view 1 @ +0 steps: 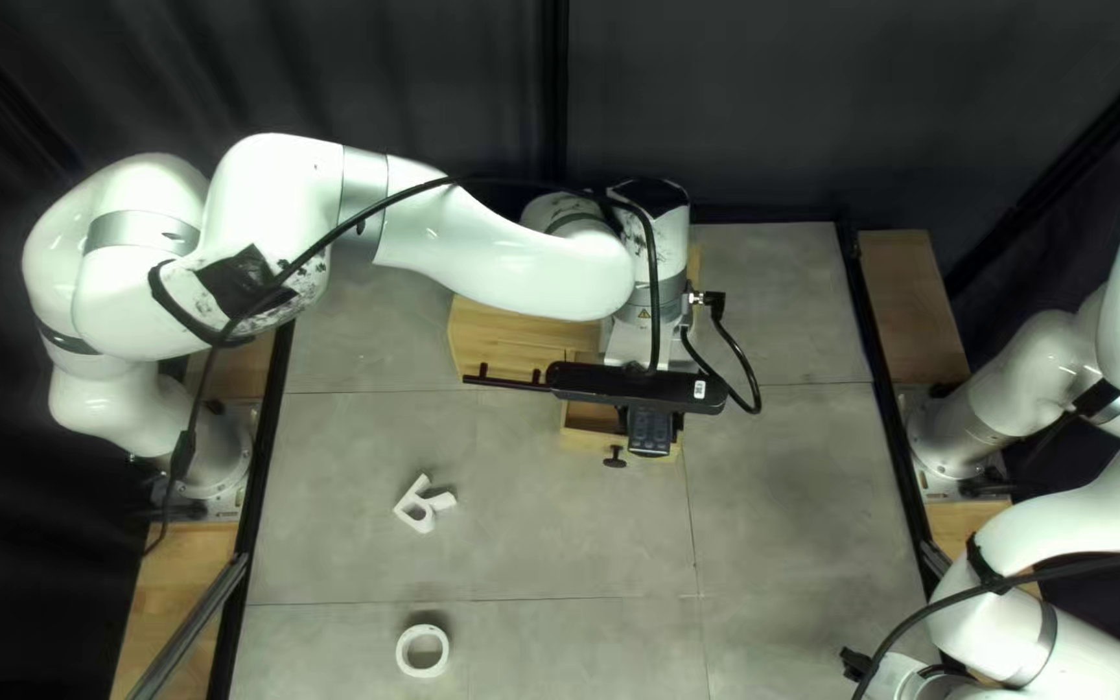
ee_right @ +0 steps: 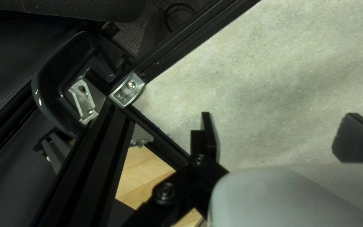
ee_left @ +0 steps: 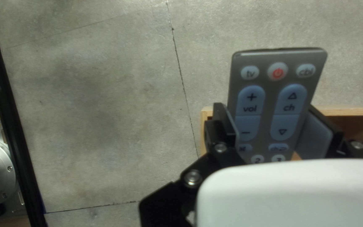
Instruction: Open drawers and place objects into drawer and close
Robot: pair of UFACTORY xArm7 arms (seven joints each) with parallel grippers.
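At the centre of the top left view, my left gripper [view 1: 651,418] is over an open wooden drawer [view 1: 582,440] of a wooden box [view 1: 508,340]. The remote control [view 1: 650,436] hangs from it. Seen from the left wrist, the gripper [ee_left: 274,130] has both fingers against the sides of the grey remote [ee_left: 269,98], which partly covers the drawer [ee_left: 345,112]. Whether the remote touches the drawer's floor is hidden. In its own wrist view, my right gripper [ee_right: 276,136] stands wide open with nothing between its fingers; the top left view does not show it.
A white angular piece [view 1: 407,502] lies left of the drawer, with a white ring [view 1: 406,652] nearer the table's front edge. A black knob [view 1: 615,456] sticks out from the drawer front. In the right wrist view, black frame rails [ee_right: 181,44] run beside the gripper.
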